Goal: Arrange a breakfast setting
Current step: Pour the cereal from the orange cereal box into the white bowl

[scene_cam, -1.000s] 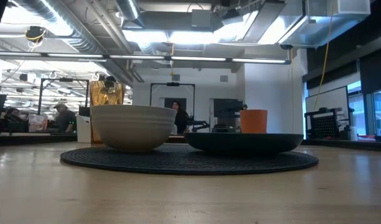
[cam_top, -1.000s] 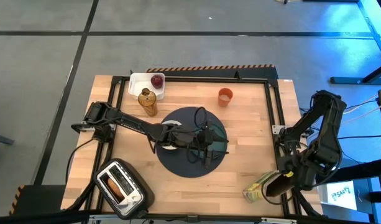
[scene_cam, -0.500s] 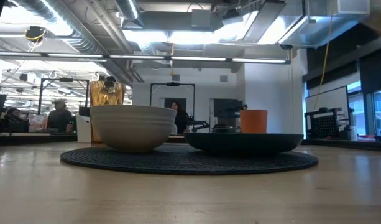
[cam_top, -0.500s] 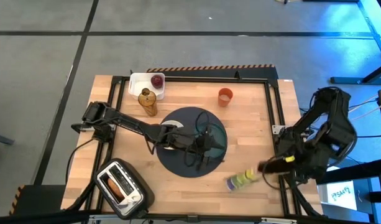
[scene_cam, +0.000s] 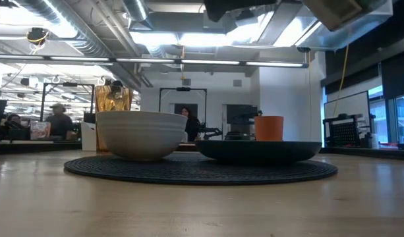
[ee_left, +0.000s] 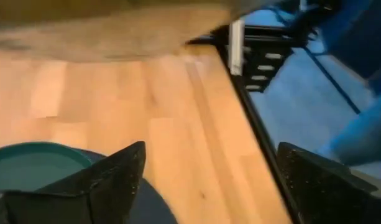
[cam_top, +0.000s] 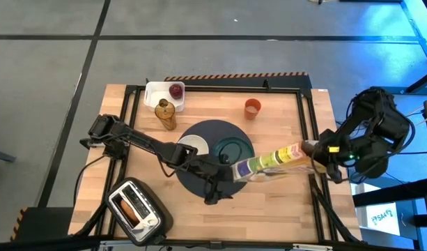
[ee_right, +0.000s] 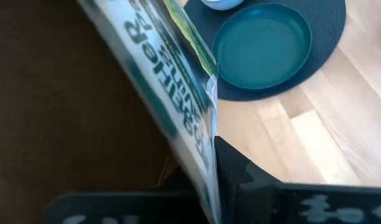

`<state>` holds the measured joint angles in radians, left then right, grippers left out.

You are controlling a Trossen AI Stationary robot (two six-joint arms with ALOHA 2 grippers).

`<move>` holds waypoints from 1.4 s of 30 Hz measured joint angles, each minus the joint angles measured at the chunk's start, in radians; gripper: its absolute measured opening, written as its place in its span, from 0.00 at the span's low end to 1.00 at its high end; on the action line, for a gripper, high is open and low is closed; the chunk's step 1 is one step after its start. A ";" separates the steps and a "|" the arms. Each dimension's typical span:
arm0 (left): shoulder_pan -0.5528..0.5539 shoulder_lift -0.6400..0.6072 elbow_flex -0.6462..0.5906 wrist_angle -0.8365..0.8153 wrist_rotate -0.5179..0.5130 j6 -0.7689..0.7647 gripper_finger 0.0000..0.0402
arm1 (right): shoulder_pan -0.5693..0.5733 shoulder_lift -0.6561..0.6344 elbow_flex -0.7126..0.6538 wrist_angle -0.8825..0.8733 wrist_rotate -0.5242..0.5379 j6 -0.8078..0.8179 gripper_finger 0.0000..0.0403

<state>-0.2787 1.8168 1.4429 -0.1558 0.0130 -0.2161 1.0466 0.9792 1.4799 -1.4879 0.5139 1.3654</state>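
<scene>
The right pincer (cam_top: 312,149) is clamped on one end of the cereal bag (cam_top: 269,162), which is held above the worktop (cam_top: 283,202) with its long axis nearly level, running from the right edge toward the centre and dipping slightly; its free end points at the round dark-grey mat (cam_top: 199,183), reaching the mat's rim beside the teal plate (cam_top: 233,150). The left pincer (cam_top: 223,174) hovers over the mat at that free end, fingers (ee_left: 103,180) apart and holding nothing. The white bowl (cam_top: 193,146) and plate sit side by side on the mat. The small orange cup (cam_top: 252,108) stands well apart, behind the mat.
</scene>
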 joint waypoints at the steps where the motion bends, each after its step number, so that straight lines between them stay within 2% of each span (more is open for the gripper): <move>1: 0.000 0.000 0.000 0.005 -0.042 -0.009 0.91 | 0.000 -0.004 0.000 0.003 0.000 0.006 0.00; 4: 0.002 0.000 0.000 0.014 -0.158 -0.021 0.91 | 0.000 -0.005 0.000 -0.002 0.014 0.045 0.00; 9: 0.003 -0.052 0.000 -0.006 -0.249 0.004 0.90 | 0.000 -0.005 0.000 -0.028 0.055 0.137 0.00; 14: 0.013 -0.147 0.000 -0.044 -0.257 0.056 0.90 | 0.000 -0.004 0.000 -0.060 0.072 0.163 0.00; 19: 0.035 -0.166 0.000 -0.026 -0.294 0.138 0.93 | 0.001 -0.004 0.000 -0.028 0.101 0.117 0.00; 25: 0.073 -0.166 0.000 -0.030 -0.310 0.122 0.99 | 0.001 -0.002 0.000 -0.024 0.129 0.123 0.00; 33: 0.104 -0.168 0.000 -0.051 -0.299 0.121 0.99 | 0.000 0.004 0.000 -0.019 0.132 0.125 0.00; 38: 0.103 -0.224 0.000 -0.105 -0.321 0.074 0.99 | 0.000 0.005 0.000 -0.007 0.150 0.126 0.00; 42: 0.104 -0.277 0.000 -0.136 -0.374 0.108 0.99 | 0.000 0.007 0.000 -0.003 0.150 0.115 0.00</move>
<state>-0.1747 1.5394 1.4433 -0.2920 -0.3615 -0.1079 1.0466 0.9859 1.4799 -1.4909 0.6642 1.4809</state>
